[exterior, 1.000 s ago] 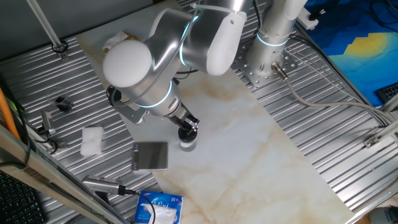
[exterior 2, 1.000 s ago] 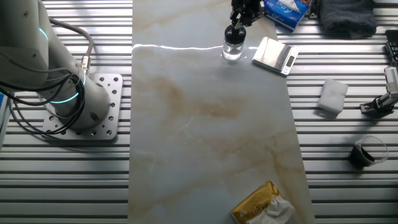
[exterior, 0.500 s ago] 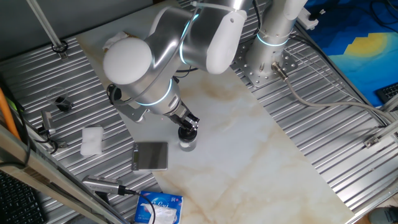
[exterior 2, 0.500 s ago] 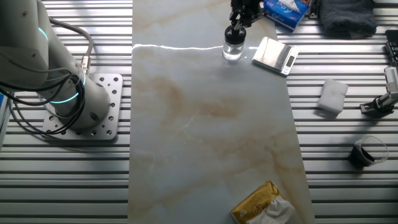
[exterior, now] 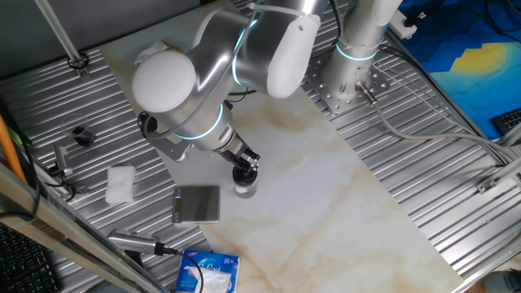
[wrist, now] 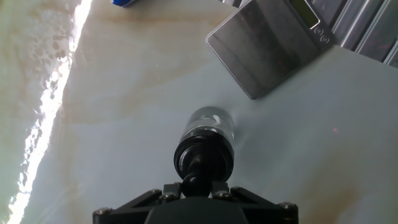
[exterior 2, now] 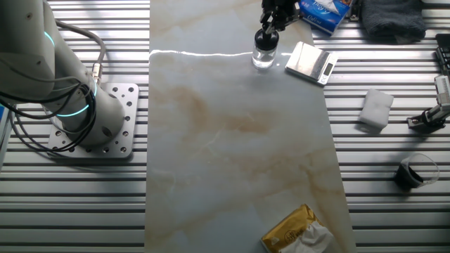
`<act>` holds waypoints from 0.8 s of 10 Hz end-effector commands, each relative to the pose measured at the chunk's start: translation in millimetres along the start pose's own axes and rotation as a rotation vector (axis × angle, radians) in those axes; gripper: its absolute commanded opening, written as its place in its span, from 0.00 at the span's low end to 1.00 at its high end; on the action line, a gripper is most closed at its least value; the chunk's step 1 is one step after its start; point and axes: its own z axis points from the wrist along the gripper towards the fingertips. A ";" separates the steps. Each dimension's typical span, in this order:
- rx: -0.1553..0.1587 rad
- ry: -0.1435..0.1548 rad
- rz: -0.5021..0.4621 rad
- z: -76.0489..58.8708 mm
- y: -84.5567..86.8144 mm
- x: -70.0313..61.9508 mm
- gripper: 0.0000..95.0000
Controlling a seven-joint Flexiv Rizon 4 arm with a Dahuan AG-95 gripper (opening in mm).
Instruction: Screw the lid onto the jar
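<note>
**Lid seated on the jar, arm barely shifting**

From where I stand, almost nothing has moved over the last second. The end effector (exterior: 244,167) was already down on the lid (wrist: 203,155) a second ago and it is in the same spot now; only the big silver arm (exterior: 207,73) above it seems to have shifted a touch, which would fit a slow wrist turn rather than any travel. The jar (exterior 2: 264,55) has not slid: it stands upright on the pale marbled counter (exterior 2: 232,140), just beside the grey square scale (wrist: 267,43), touching neither it nor anything else.

The hand view shows the black lid sitting squarely on the jar's mouth, with the end effector clamped on the knob at its top. The fingers themselves are mostly hidden below the frame edge, so I judge the grip from how the knob runs straight up into the housing rather than from seeing the pads close.

My reading is that the lid is placed and the screwing is under way or close to finished. Whether the threads have caught cannot be told from here. If the jar starts to spin with the lid, the turning will achieve nothing.
</note>
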 end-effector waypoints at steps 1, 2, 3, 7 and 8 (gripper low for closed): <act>-0.002 0.004 0.002 1.0 -0.2 -0.5 0.00; -0.007 0.012 0.001 0.3 -0.1 -1.1 0.00; -0.007 0.011 -0.001 0.1 -0.1 -1.0 0.00; -0.008 0.011 -0.012 -0.2 -0.2 -1.2 0.20; -0.008 0.011 -0.012 -0.2 -0.2 -1.2 0.20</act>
